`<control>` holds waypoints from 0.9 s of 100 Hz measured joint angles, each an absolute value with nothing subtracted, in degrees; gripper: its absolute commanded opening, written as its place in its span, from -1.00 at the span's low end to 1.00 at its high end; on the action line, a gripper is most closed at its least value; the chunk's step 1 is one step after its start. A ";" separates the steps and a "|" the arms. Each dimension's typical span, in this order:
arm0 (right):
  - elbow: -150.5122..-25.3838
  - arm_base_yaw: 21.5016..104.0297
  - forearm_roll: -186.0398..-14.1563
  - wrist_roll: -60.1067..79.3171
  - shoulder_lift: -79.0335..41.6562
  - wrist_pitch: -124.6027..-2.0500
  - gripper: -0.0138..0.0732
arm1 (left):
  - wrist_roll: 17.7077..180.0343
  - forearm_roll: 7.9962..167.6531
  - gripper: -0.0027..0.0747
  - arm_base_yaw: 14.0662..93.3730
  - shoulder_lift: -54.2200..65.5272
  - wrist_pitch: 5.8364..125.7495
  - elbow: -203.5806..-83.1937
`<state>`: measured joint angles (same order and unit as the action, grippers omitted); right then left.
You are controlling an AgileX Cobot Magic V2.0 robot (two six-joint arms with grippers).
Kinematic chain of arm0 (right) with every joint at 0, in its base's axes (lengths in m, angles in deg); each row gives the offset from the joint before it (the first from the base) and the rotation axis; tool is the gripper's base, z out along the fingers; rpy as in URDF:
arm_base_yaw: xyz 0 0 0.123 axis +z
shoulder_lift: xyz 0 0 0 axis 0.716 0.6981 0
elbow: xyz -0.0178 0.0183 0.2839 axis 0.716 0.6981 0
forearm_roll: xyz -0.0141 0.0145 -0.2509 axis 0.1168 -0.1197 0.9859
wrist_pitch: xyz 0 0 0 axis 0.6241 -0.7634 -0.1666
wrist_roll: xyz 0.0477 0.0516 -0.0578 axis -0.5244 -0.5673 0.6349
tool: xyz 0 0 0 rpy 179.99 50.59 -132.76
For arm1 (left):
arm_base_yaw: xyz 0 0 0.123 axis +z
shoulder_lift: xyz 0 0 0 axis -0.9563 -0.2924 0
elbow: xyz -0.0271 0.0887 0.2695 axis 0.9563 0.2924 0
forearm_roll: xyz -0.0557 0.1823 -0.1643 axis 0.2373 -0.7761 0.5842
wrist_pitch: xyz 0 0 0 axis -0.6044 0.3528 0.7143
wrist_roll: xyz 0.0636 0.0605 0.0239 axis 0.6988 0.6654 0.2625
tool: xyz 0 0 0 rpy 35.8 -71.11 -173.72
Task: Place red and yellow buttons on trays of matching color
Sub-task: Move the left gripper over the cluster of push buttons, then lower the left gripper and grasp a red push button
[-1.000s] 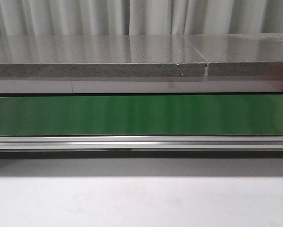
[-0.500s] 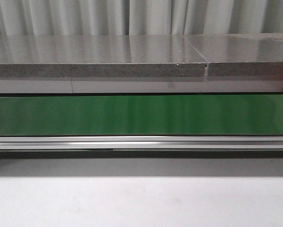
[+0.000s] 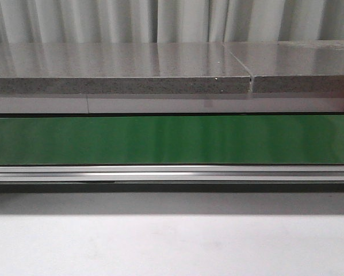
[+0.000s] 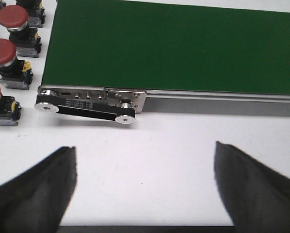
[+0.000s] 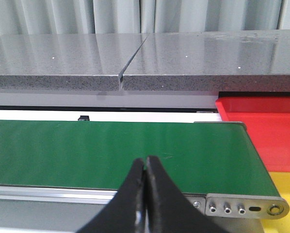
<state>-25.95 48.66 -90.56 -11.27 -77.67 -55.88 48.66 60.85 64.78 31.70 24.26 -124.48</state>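
Nearest me, my left pincer [image 4: 145, 194] hangs released over bare white table [image 4: 174, 145], fingers wide apart, grasping nothing. My right pincer [image 5: 145, 194] is clenched tight on itself, empty, at the near edge of the green conveyor belt [image 3: 172, 140]. Nothing has changed on the belt over the last second: the belt carries no button, so no sorting has begun. The red buttons [image 4: 4, 51] wait in a row just off the belt's left end. Far right lie the red tray [image 5: 261, 124] and yellow tray [image 5: 288, 191], both bare where visible.
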 measured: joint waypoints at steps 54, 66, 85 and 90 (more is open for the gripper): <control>-25.95 48.66 -90.56 -11.27 -77.67 -55.88 -0.84 | 22.42 39.36 0.78 64.78 26.77 23.89 -124.52; -25.95 48.66 -90.56 -11.27 -77.67 -55.88 -0.84 | 18.51 36.89 0.78 64.78 22.36 24.84 -124.61; -25.95 48.66 -90.56 -11.27 -77.67 -55.88 -0.84 | 15.72 36.08 0.78 67.03 14.32 28.34 -125.83; -25.95 48.66 -90.56 -11.27 -77.67 -55.88 -0.84 | 15.62 36.08 0.78 68.60 12.27 29.03 -126.74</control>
